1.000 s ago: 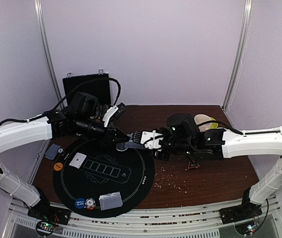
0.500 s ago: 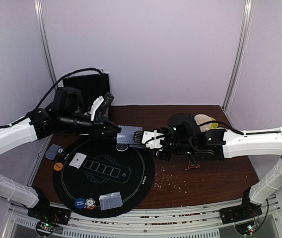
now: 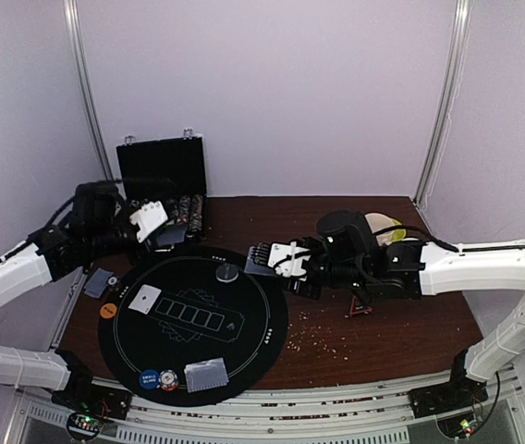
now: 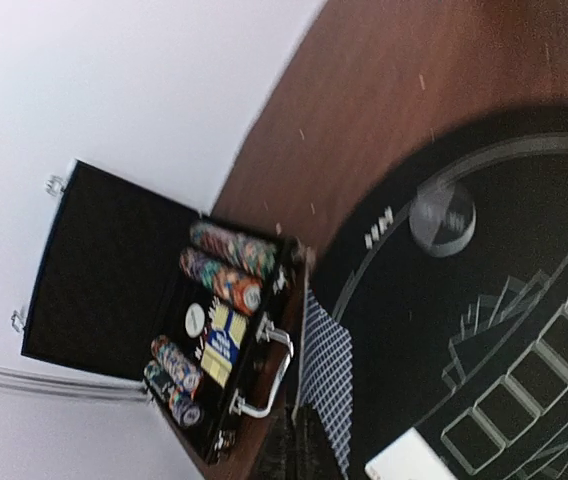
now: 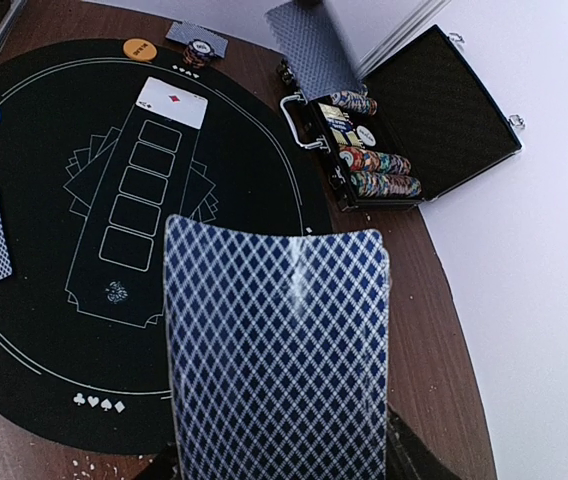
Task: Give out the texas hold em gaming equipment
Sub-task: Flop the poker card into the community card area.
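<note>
The left gripper [image 3: 159, 229] has moved back from the deck [image 5: 274, 340] to the far left edge of the mat [image 3: 253, 324]; it is shut tight on one card [image 4: 326, 385], blue back showing, just off the mat beside the case [image 3: 163, 166]; the right gripper [image 3: 270, 257] stays over the far edge of the mat, pinching the deck; a grey disc [image 3: 228, 273] lies on the mat, near the deck.
</note>
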Motion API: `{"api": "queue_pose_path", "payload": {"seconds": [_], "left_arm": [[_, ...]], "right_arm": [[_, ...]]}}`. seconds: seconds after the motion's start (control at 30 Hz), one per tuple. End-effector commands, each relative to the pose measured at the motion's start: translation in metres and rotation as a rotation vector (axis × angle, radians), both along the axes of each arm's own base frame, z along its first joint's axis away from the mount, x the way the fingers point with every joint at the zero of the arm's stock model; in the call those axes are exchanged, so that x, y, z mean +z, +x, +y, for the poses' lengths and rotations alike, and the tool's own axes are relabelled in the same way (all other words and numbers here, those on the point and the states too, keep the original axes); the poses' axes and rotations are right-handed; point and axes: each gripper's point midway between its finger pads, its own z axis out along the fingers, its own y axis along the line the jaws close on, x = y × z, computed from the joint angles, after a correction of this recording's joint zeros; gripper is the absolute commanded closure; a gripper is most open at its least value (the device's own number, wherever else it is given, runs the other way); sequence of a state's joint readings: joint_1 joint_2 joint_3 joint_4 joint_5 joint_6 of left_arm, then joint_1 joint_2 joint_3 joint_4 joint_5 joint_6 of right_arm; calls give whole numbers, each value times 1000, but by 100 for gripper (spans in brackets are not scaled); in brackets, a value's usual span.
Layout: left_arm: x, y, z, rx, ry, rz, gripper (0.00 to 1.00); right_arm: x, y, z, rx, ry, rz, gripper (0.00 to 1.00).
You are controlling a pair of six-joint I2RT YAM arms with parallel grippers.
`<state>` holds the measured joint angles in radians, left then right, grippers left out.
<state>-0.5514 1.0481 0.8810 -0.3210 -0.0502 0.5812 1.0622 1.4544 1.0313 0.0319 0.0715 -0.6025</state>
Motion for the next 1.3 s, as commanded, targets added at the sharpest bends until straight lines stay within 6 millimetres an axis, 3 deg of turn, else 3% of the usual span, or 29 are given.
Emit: {"api": "queue_pose_path", "payload": {"seconds": [0.0,0.1,0.33,0.53,0.6,0.8,0.93,1.13,1.27], "left_arm": [[-55,15,39,24,447,-153,100],[-93,9,35,-67,526,-154,100],[-126,15,30,-159,654,-206,100],[-197,-41,29,-395,713,27,100],[-209,-52,35,-410,724,73,100],[-223,-84,43,-433,665,222,100],[-231,-91,49,-405,644,205,100],[-227,-82,49,-371,646,162,100],[-217,-69,38,-340,592,145,100]], "right_arm": [[13,-3,-3,11,37,-10,52],[12,-3,-3,13,35,-11,52],[13,-5,-4,17,42,-11,52],[13,-6,-5,16,52,-9,52],[12,-6,-6,17,51,-8,52],[15,-6,-6,14,60,-16,52],[14,-6,-8,10,59,-19,52],[14,-6,-10,6,58,-21,52],[13,-6,-11,2,54,-21,52]]}}
